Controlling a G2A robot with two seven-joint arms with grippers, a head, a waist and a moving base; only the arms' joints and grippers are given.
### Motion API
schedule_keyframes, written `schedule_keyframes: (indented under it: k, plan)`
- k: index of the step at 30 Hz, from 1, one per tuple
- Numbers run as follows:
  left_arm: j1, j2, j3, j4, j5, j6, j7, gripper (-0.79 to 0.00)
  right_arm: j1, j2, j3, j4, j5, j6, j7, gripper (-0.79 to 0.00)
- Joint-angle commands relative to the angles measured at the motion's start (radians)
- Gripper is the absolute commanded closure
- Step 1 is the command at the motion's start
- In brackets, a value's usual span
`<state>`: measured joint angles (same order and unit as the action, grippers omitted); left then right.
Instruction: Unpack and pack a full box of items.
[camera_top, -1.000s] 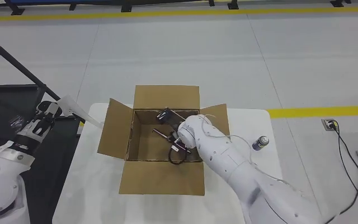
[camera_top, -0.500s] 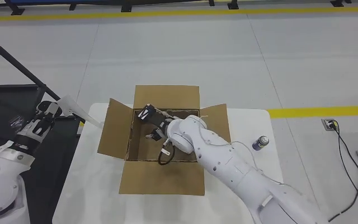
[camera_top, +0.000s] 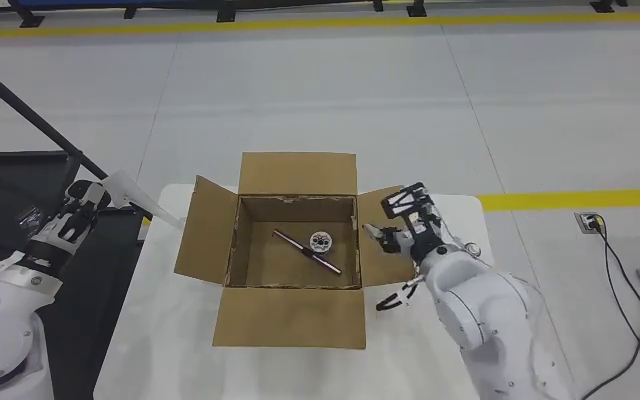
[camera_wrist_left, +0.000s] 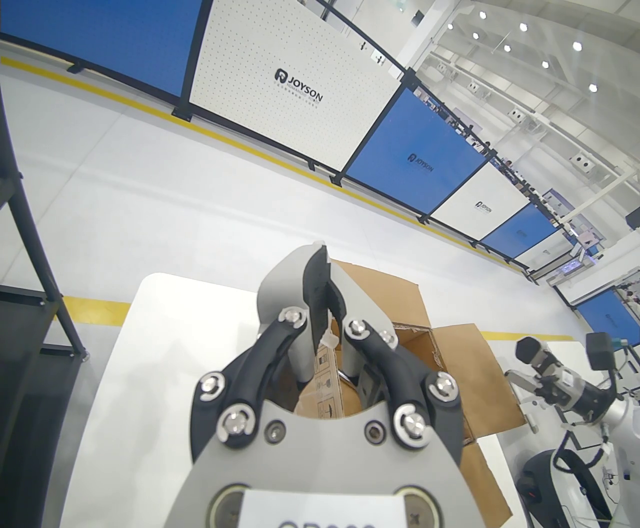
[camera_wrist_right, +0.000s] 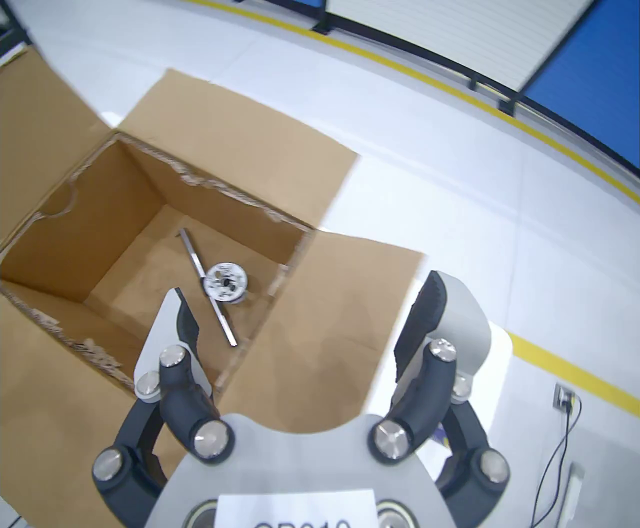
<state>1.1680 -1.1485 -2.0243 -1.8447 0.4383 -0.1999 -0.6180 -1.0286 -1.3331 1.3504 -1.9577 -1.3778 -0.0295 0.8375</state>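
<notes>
hovering with jaws spread above the right flap of the box (camera_top: 290, 315), the right gripper (camera_top: 392, 218) sits nearer than the closed left gripper (camera_wrist_left: 322, 295) to the rod (camera_top: 308, 250), lying leftward on the box floor, slanting far-left to near-right beside a disc (camera_top: 320, 239).

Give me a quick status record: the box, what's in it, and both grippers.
box: cardboard box on the white table, all four flaps open
contents: metal rod lying flat on the box floor; round disc against it
right gripper: fingers open, empty, above the box's side flap
left gripper: fingers shut, holding a thin whitish strip, at the table's left side, apart from the box
</notes>
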Motion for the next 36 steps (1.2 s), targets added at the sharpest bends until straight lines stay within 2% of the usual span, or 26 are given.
schedule_keyframes:
  k: [1, 4, 7, 13, 15, 16, 17, 18, 19, 20, 22, 26, 27, 29, 32, 36]
  plan:
    - [0.000, 0.000, 0.000, 0.000, 0.000, 0.000, 0.000, 0.000, -0.059, 0.007, 0.120, 0.000, -0.001, 0.037, -0.003, -0.785]
    - [0.000, 0.000, 0.000, 0.000, 0.000, 0.000, 0.000, 0.000, -0.082, 0.016, 0.219, 0.064, 0.025, 0.053, 0.028, -0.785]
    - [0.000, 0.000, 0.000, 0.000, 0.000, 0.000, 0.000, 0.000, -0.049, 0.025, 0.267, 0.190, 0.048, 0.000, 0.070, -0.785]
    - [0.000, 0.000, 0.000, 0.000, 0.000, 0.000, 0.000, 0.000, 0.060, 0.035, 0.283, 0.453, 0.083, -0.070, 0.081, -0.785]
    - [0.000, 0.000, 0.000, 0.000, 0.000, 0.000, 0.000, 0.000, 0.088, 0.038, 0.279, 0.513, 0.099, -0.098, 0.097, -0.668]
    - [0.000, 0.000, 0.000, 0.000, 0.000, 0.000, 0.000, 0.000, 0.102, 0.041, 0.283, 0.541, 0.101, -0.114, 0.114, -0.693]
    - [0.000, 0.000, 0.000, 0.000, 0.000, 0.000, 0.000, 0.000, 0.116, 0.043, 0.286, 0.564, 0.094, -0.109, 0.122, -0.677]
    - [0.000, 0.000, 0.000, 0.000, 0.000, 0.000, 0.000, 0.000, 0.125, 0.044, 0.281, 0.580, 0.097, -0.115, 0.129, -0.588]
    - [0.000, 0.000, 0.000, 0.000, 0.000, 0.000, 0.000, 0.000, 0.132, 0.045, 0.278, 0.594, 0.108, -0.130, 0.135, -0.437]
    - [0.000, 0.000, 0.000, 0.000, 0.000, 0.000, 0.000, 0.000, 0.138, 0.046, 0.279, 0.604, 0.118, -0.143, 0.139, -0.391]
    - [0.000, 0.000, 0.000, 0.000, 0.000, 0.000, 0.000, 0.000, 0.149, 0.050, 0.280, 0.623, 0.119, -0.156, 0.154, -0.348]
    - [0.000, 0.000, 0.000, 0.000, 0.000, 0.000, 0.000, 0.000, 0.168, 0.055, 0.272, 0.648, 0.129, -0.167, 0.168, -0.311]
    - [0.000, 0.000, 0.000, 0.000, 0.000, 0.000, 0.000, 0.000, 0.171, 0.056, 0.269, 0.651, 0.130, -0.169, 0.167, -0.240]
    - [0.000, 0.000, 0.000, 0.000, 0.000, 0.000, 0.000, 0.000, 0.172, 0.058, 0.265, 0.639, 0.133, -0.171, 0.153, 0.000]
    - [0.000, 0.000, 0.000, 0.000, 0.000, 0.000, 0.000, 0.000, 0.148, 0.061, 0.269, 0.562, 0.155, -0.189, 0.134, 0.000]
    - [0.000, 0.000, 0.000, 0.000, 0.000, 0.000, 0.000, 0.000, 0.085, 0.063, 0.263, 0.337, 0.147, -0.138, 0.115, 0.000]
